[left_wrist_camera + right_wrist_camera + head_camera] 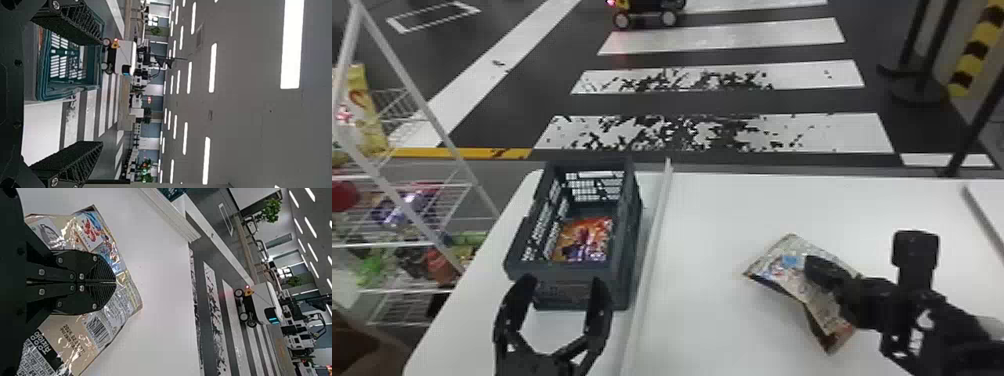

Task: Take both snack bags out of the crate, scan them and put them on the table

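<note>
Left gripper (562, 281) near crate (627, 240), fingers apart; right gripper (812, 265) pointing leftward, clamped on bag (784, 252).

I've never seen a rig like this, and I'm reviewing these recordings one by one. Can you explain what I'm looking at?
This is a two-armed robot. The head view looks down from its head at a white table; the two wrist views come from cameras on its arms and are turned sideways.

On the table stands a dark crate with an orange snack bag inside. The left arm is near the crate, its jaws open with nothing between them. The right arm's jaws are shut on a silvery snack bag, which is tilted; I can't tell whether it touches the table.

On the left is a wire rack of packets.
</note>
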You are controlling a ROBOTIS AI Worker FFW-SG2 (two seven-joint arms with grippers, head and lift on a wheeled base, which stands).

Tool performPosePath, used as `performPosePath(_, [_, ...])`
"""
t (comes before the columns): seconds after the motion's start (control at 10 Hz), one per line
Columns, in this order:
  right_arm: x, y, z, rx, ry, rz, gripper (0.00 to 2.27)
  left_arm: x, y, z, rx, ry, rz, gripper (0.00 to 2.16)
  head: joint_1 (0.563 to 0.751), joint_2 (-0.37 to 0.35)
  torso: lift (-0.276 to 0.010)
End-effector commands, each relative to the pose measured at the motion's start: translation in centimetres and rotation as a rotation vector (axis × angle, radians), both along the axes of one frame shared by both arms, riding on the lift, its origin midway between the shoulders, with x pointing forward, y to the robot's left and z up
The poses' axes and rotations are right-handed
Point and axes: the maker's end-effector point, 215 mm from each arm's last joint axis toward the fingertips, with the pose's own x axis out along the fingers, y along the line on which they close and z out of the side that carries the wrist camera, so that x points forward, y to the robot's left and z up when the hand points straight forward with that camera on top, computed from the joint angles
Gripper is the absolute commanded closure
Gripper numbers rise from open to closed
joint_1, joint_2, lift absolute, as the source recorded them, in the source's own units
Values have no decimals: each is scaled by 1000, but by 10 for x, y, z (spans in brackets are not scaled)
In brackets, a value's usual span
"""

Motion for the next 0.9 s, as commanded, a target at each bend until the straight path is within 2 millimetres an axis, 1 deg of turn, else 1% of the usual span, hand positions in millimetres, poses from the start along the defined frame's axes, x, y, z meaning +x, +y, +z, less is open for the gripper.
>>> performPosePath(0.0, [3,-5,-4,-15,6,-20,2250,0,0,-1,0,4,0,93,695,194,-94])
performPosePath(0.1, [2,-16,-15,-58,39,-66,2250,0,0,-2,-2,5,2,93,695,191,-94])
performPosePath(0.3, [-7,-24,-33,-109,97,-95,2253,0,1,-2,-2,5,4,93,695,167,-94])
performPosePath(0.4, [-10,-28,-35,-126,104,-106,2250,0,1,-2,-1,5,3,93,695,165,-94])
performPosePath(0.5, [-10,-32,-33,-127,99,-120,2250,0,1,-2,-2,5,4,93,695,161,-94])
performPosePath(0.6, [-10,-31,-23,-97,85,-125,2253,0,1,-2,-2,5,4,93,695,158,-94])
performPosePath(0.8, [-1,-24,13,-23,30,-126,2250,0,1,-1,-3,2,3,97,695,159,-94])
